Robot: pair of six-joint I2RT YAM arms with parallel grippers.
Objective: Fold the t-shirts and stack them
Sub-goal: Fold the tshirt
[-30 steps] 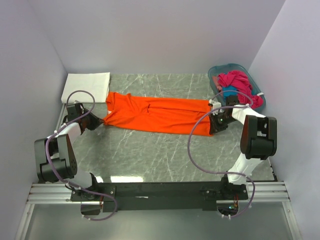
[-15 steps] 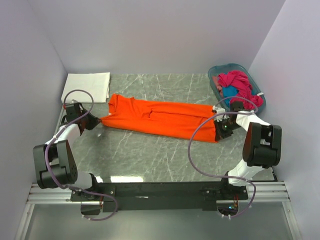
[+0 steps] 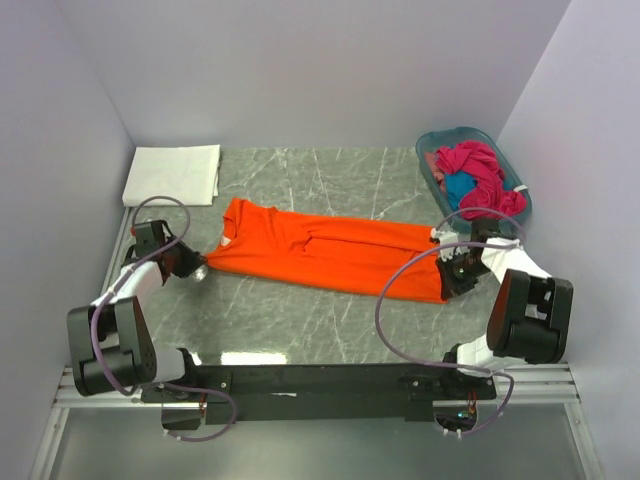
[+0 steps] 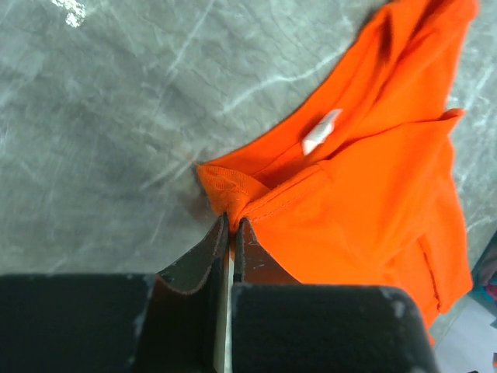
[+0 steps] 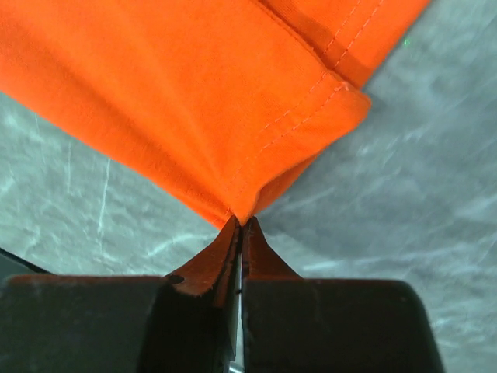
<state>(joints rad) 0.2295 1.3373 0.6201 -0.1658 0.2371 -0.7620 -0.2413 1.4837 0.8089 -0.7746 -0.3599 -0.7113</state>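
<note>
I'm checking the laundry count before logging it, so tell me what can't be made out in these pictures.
Top view: the magenta t-shirt covers most of the blue t-shirt in the teal basket; count beneath hidden.
Top view: white folded cloth too small to count layers.
Right wrist view: orange t-shirt cut off by the edges.

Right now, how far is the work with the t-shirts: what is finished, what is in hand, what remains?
Done: a white t-shirt lies folded in the far left corner. In hand: the orange t-shirt, folded into a long band, lies stretched between the left fingers and the right fingers, each shut on one end. Left: folding it shorter, stacking it, then the magenta t-shirt and blue t-shirt heaped in the basket.
</note>
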